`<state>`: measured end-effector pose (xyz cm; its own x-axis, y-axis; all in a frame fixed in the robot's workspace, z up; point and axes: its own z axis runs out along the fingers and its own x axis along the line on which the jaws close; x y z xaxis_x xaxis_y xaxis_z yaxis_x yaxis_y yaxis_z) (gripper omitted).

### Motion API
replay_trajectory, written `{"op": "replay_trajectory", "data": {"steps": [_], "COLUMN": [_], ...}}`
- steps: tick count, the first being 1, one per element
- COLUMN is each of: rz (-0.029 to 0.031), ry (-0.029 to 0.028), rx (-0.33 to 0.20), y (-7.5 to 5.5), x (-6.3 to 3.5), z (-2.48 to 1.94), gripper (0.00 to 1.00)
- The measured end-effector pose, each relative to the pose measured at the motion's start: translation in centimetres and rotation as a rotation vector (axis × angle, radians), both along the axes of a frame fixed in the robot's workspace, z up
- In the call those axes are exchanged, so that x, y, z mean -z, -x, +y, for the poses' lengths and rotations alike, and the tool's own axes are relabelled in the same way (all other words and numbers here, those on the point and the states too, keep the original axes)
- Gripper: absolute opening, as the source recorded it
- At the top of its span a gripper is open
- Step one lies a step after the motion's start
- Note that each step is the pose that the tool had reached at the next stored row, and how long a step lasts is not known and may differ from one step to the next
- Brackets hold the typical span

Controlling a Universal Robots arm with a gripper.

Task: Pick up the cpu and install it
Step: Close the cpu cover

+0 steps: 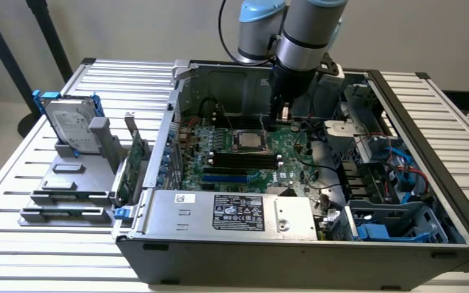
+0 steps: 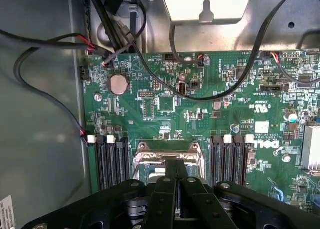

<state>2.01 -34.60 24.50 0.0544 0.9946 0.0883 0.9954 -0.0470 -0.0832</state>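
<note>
The arm [image 1: 309, 27] came down from the top of the exterior view, a grey tube leaning slightly toward that view's left as it descended. A pale blue joint [image 1: 258, 21] sat beside it near the top. Below the tube, the black wrist [image 1: 288, 76] narrowed into the gripper [image 1: 282, 113], which pointed almost straight down.

In the wrist view, the gripper [image 1: 260, 215] was black. Its links [image 2: 115, 201] spread wide at the base, and the two fingers [image 2: 165, 191] ran side by side to their tips. The jaws were pressed together, with no gap visible between them.
</note>
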Motion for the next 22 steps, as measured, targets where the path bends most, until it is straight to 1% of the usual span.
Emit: {"op": "replay_trajectory", "data": {"steps": [1, 2, 8, 12, 18, 20, 22], "rz": [0.0021, 0.0063, 0.0166, 0.0242, 0.0332, 0.0356, 0.0397], "ry": [0.0, 0.0001, 0.0003, -0.0001, -0.0001, -0.0008, -0.0025], "rx": [0.0, 0.0, 0.0, 0.0, -0.001, -0.003, -0.004], "y": [0.1, 0.3, 1.3, 2.3, 4.2, 4.7, 5.2], "x": [0.0, 0.0, -0.01, 0.06, 0.41, 0.52, 0.58], "z": [-0.02, -0.07, -0.2, -0.2, -0.21, -0.21, -0.21], "gripper": [0.11, 0.11, 0.11, 0.11, 0.11, 0.11, 0.11]}}
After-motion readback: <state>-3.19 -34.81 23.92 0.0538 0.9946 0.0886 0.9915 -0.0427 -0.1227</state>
